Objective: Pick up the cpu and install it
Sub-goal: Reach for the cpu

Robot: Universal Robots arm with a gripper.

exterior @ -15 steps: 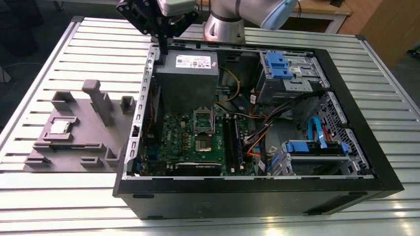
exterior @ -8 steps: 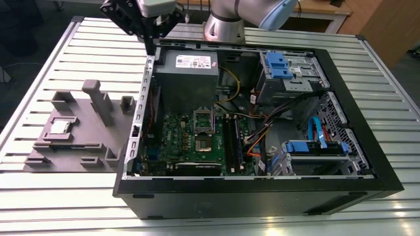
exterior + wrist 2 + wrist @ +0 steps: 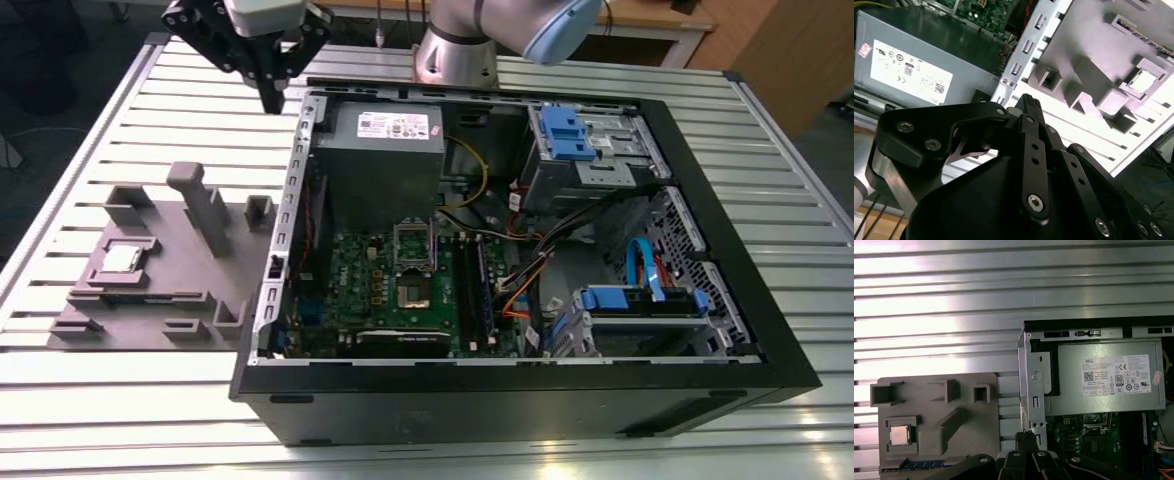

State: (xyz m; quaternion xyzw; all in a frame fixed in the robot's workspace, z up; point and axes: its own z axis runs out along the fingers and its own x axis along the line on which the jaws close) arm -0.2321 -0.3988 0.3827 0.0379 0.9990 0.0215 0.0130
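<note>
The cpu (image 3: 120,258) is a small silvery square lying in a pocket of the grey plastic fixture (image 3: 174,290) at the exterior view's left, beside the open computer case. It also appears in the first wrist view as the cpu (image 3: 900,435) and in the second wrist view as the cpu (image 3: 1143,80). My gripper (image 3: 274,98) hangs above the table near the case's back left corner, well away from the cpu, its black fingers pressed together and holding nothing. The fingertips (image 3: 1026,102) meet in a point. The dark socket (image 3: 414,292) sits on the green motherboard with its metal frame raised.
The open black case (image 3: 721,300) holds a grey power-supply box (image 3: 387,135), blue drive brackets (image 3: 567,135) and bundled cables (image 3: 534,280). The fixture has tall upright blocks (image 3: 200,200). The arm's base (image 3: 454,55) stands behind the case on the slatted metal table (image 3: 107,400).
</note>
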